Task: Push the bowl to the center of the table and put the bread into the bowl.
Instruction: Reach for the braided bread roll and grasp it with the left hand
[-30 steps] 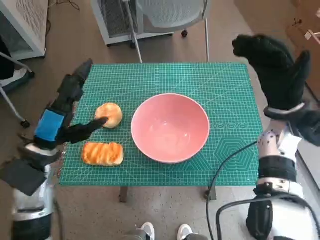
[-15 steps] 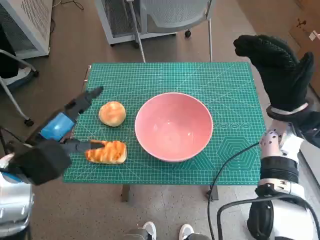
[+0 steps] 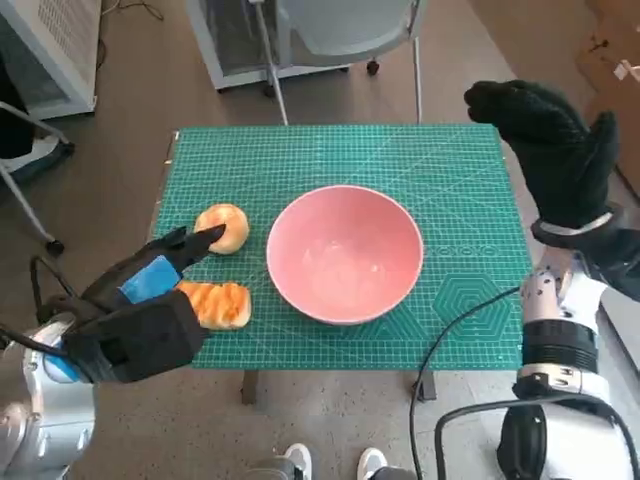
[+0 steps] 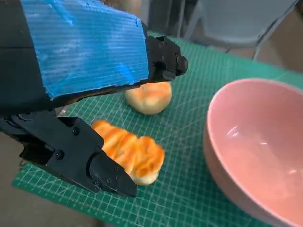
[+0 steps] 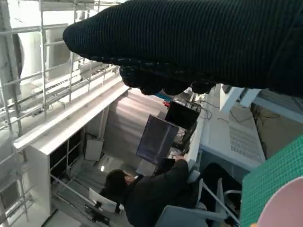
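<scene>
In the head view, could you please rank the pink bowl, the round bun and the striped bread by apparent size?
1. Pink bowl, largest.
2. Striped bread and round bun: they look alike, and the left hand covers part of the bread, so no ranking.

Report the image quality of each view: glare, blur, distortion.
Head view: sharp, with wide-angle bending at the edges; soft sheen inside the pink bowl. Left wrist view: bright highlights in the bowl, the left hand close and slightly soft, the striped bread clear. Right wrist view: turned, glove of the right hand dark against a bright room.
</scene>
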